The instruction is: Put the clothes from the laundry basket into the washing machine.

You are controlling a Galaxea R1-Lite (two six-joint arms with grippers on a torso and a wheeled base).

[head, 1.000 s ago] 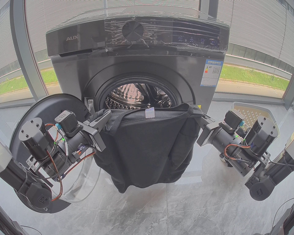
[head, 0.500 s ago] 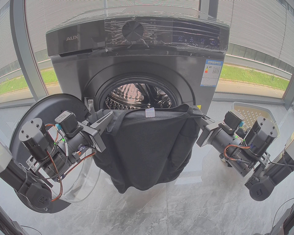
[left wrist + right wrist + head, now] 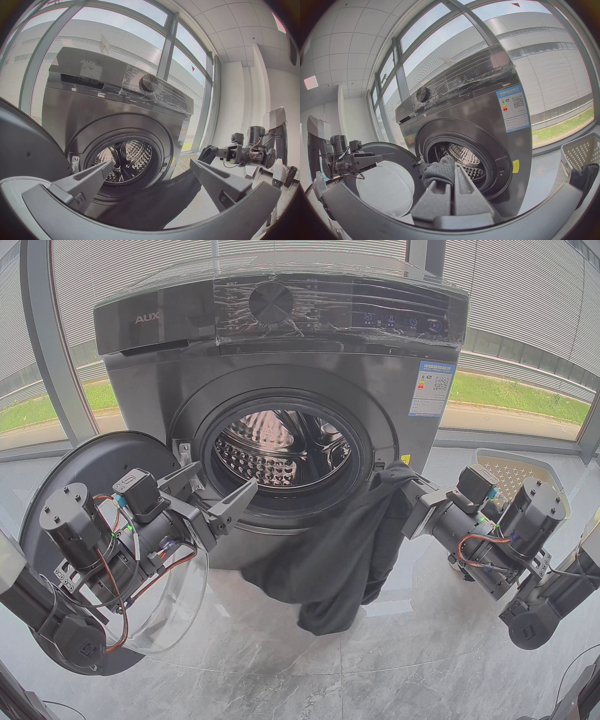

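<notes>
And here we are at the dark grey front-loading washing machine (image 3: 281, 365), with its round door (image 3: 94, 459) swung wide to the robot's left of the opening. The shiny steel drum (image 3: 281, 446) is in plain sight.

The left gripper (image 3: 225, 476) hangs just in front of the machine's opening, low on the hinge side. Its jaws are spread wide and there's nothing between them. From the left wrist view you look straight between the two fingers (image 3: 90, 178) into the drum.

Over on the other side, the right gripper (image 3: 406, 480) is clamped tight on a bunched corner of the black fabric garment (image 3: 331, 565), right at the right-hand rim of the machine's opening. The rest of the garment is outside the machine. It drapes down and across the lower front panel, below the opening, towards the grey marbled floor tiles (image 3: 375, 665). Whether its bottom edge touches the floor, I can't tell.

The right wrist view shows that pinch up close, with the fingers (image 3: 465, 190) pressed together and the fabric bulging above them.

The cream perforated plastic laundry basket (image 3: 512, 468) sits on the floor to the right of the machine, behind the right arm.
</notes>
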